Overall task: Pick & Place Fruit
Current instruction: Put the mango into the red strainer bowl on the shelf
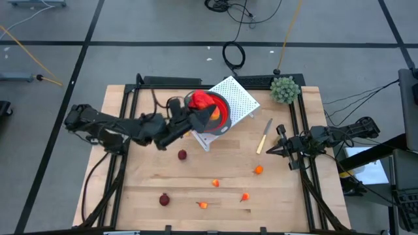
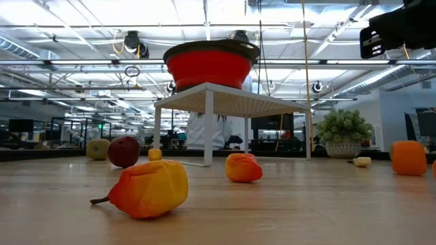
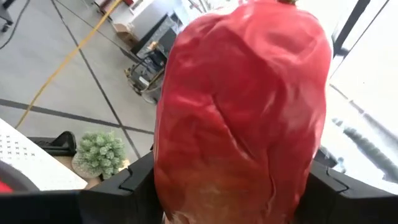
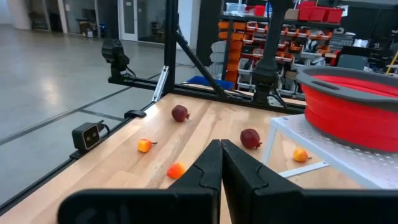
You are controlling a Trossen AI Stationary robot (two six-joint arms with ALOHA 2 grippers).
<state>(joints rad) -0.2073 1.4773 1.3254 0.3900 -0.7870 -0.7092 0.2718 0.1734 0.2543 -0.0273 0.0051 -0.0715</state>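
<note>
Now the left gripper (image 1: 208, 114) holds the long red-and-yellow fruit (image 3: 242, 112) tight over the red bowl (image 1: 222, 112). Off by the table's right side, the right gripper (image 1: 269, 151) waits with fingers shut.

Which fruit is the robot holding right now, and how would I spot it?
Find the red bowl on the white perforated stand at the table's back. Over its rim, the left tool grips a long red-and-yellow fruit. Every other fruit lies on the wooden table; this one alone is up in the air.
</note>
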